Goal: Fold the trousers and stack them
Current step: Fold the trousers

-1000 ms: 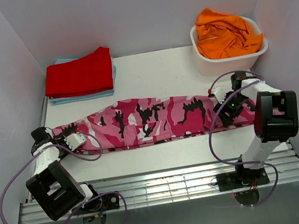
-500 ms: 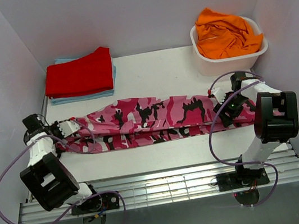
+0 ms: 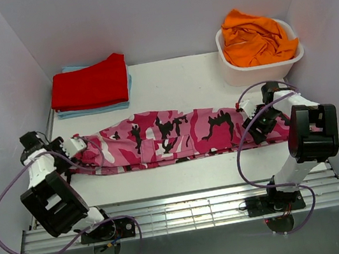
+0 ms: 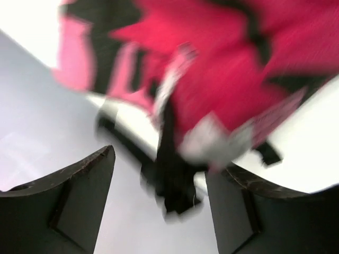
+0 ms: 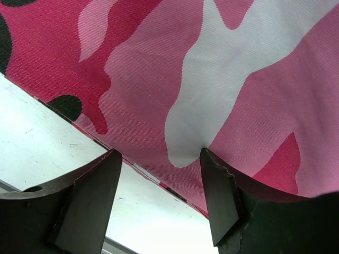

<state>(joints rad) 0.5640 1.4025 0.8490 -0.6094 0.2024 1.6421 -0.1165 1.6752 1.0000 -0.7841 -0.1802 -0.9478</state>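
Note:
The camouflage trousers (image 3: 171,136) lie stretched left to right across the white table, folded lengthwise. My left gripper (image 3: 75,144) is at their left end. In the left wrist view (image 4: 161,164) its jaws stand wide apart, and the blurred trousers (image 4: 222,63) lie just ahead with a dark edge hanging between the fingers. My right gripper (image 3: 254,125) rests at their right end. In the right wrist view (image 5: 160,153) its jaws are apart. One fingertip (image 5: 212,169) presses into the trousers (image 5: 185,69), and the other is over bare table.
A folded red garment (image 3: 90,83) lies on a light blue one at the back left. A white tub (image 3: 263,67) holding an orange garment (image 3: 255,39) stands at the back right. Walls close in on both sides. A metal rail (image 3: 183,215) runs along the near edge.
My left gripper moved left and away from me along the trousers' left end. Their near edge bunched up, then lay flat again. The right arm stayed still.

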